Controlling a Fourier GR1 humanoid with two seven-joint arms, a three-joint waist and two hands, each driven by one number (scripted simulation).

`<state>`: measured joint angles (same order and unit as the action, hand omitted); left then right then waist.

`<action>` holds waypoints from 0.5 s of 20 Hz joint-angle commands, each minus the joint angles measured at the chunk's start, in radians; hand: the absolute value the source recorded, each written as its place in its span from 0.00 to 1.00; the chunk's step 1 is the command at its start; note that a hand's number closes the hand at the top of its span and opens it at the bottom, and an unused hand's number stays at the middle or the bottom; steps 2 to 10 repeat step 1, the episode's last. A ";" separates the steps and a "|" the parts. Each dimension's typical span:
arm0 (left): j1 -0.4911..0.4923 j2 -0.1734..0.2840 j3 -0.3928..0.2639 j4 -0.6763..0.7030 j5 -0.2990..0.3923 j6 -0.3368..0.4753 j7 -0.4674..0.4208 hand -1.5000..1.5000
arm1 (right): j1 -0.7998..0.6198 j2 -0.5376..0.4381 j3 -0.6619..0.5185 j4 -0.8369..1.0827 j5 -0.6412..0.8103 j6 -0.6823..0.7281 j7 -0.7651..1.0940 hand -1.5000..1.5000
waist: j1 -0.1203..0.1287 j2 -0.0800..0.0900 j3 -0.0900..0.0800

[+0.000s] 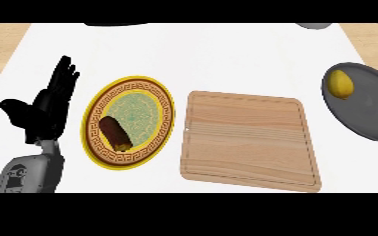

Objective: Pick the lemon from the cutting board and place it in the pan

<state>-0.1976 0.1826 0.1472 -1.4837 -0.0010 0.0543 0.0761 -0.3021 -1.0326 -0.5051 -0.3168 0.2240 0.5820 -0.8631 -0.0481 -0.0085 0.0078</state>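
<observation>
The lemon point(340, 84) already lies inside the pan point(354, 111), toward its far left part, at the right edge of the scene. The cutting board point(249, 141) in the middle of the table point(221, 55) carries nothing. By the look of it, the placing is done.

Little seems left to go wrong. The lemon sits close to the pan's left rim, so a bump to the pan could send it rolling; being rounded, it would not stay put on a tilted surface. The pan runs off the right edge of the view, so how steadily it rests cannot be judged. The right hand shows nowhere, and if it hangs just outside the view near the pan, a careless pull back could knock the rim.

The left hand point(46, 105) rests at the left side, fingers straight and spread, pointing to the far side, holding nothing. Just to its right is a yellow patterned plate point(155, 100) with a dark brown oblong piece of food point(117, 133) on it.

The lemon is bright yellow, smooth, oval and whole.
</observation>
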 commanded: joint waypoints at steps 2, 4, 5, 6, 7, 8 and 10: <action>0.006 0.006 0.012 0.022 0.011 -0.013 -0.021 0.50 | 0.075 -0.010 0.016 -0.030 -0.024 0.285 -0.237 0.00 | -0.002 0.002 -0.002; 0.006 0.006 0.012 0.022 0.011 -0.013 -0.021 0.50 | 0.075 -0.010 0.016 -0.030 -0.024 0.285 -0.237 0.00 | -0.002 0.002 -0.002; 0.006 0.006 0.012 0.022 0.011 -0.013 -0.021 0.50 | 0.075 -0.010 0.016 -0.030 -0.024 0.285 -0.237 0.00 | -0.002 0.002 -0.002; 0.006 0.006 0.012 0.022 0.011 -0.013 -0.021 0.50 | 0.075 -0.010 0.016 -0.030 -0.024 0.285 -0.237 0.00 | -0.002 0.002 -0.002; 0.006 0.006 0.012 0.022 0.011 -0.013 -0.021 0.50 | 0.075 -0.010 0.016 -0.030 -0.024 0.285 -0.237 0.00 | -0.002 0.002 -0.002; 0.006 0.006 0.012 0.022 0.011 -0.013 -0.021 0.50 | 0.075 -0.010 0.016 -0.030 -0.024 0.285 -0.237 0.00 | -0.002 0.002 -0.002; 0.006 0.006 0.012 0.022 0.011 -0.013 -0.021 0.50 | 0.075 -0.010 0.016 -0.030 -0.024 0.285 -0.237 0.00 | -0.002 0.002 -0.002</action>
